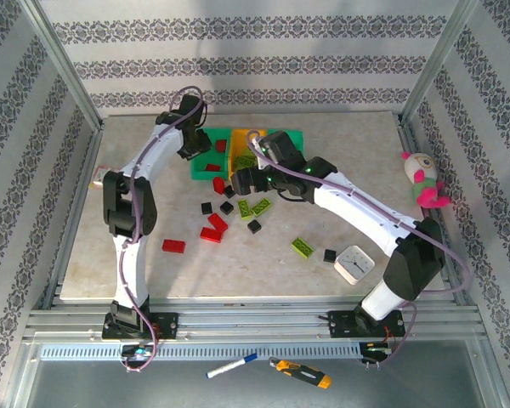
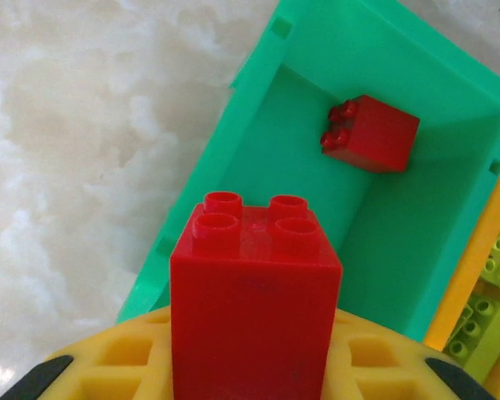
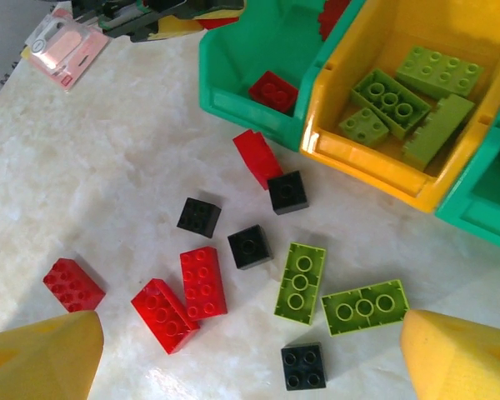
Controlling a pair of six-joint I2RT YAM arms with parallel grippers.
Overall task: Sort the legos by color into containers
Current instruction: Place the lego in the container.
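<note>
Currently I am holding one red square studded brick [image 2: 254,308] clamped in the left gripper [image 1: 192,146], above the edge of the left green plastic bin [image 2: 400,225] (a second red brick [image 2: 371,133] is lying inside). The right gripper [image 1: 240,180] is hovering, jaws wide apart and empty, over loose red, black and lime bricks [image 3: 204,283] on the marbled tabletop [image 3: 108,167]. Four lime bricks [image 3: 392,96] are sitting in the orange-yellow bin [image 3: 362,162].
</note>
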